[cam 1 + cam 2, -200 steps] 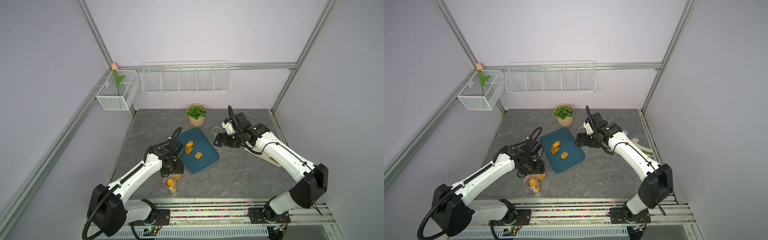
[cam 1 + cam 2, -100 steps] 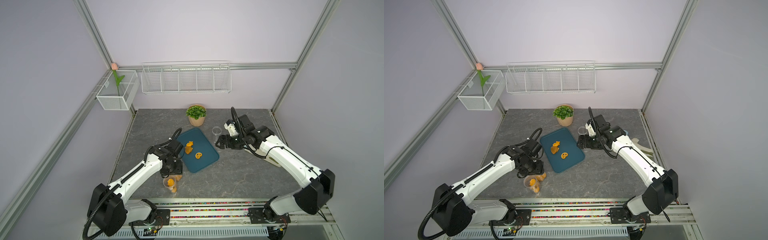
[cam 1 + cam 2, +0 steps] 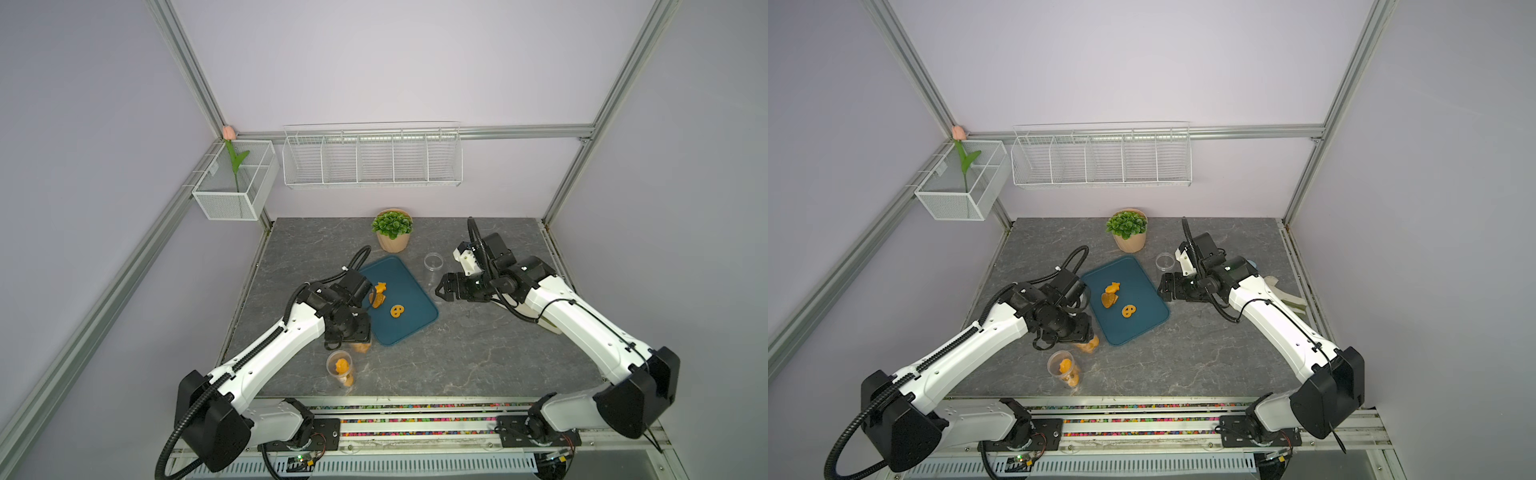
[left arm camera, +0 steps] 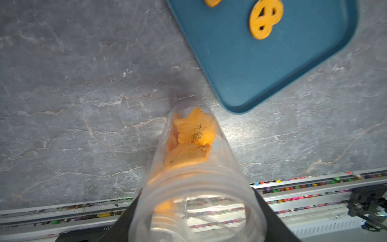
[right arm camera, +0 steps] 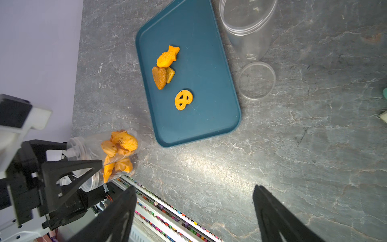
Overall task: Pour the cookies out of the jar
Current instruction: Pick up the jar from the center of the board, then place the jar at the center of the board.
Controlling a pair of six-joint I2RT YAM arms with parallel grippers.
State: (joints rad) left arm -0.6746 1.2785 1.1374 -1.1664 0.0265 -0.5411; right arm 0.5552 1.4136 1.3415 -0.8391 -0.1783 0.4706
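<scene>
- Cookies (image 4: 194, 130) sit in the jar (image 4: 222, 146), just beside the tray (image 4: 240, 73).
- My left claw (image 4: 195, 194) squeezes the jar; my right claw (image 5: 194, 187) is spread, empty.
- Lifting is the step now; next I should tip it over the tray.

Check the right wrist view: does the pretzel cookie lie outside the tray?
No, the pretzel cookie lies inside the teal tray.

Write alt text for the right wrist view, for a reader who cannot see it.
A blue tray on a grey table holds four orange cookies: fish, heart, cracker and pretzel. Beside it are an empty clear jar and a clear lid; the left gripper grips a jar of cookies, next to a second jar.
</scene>
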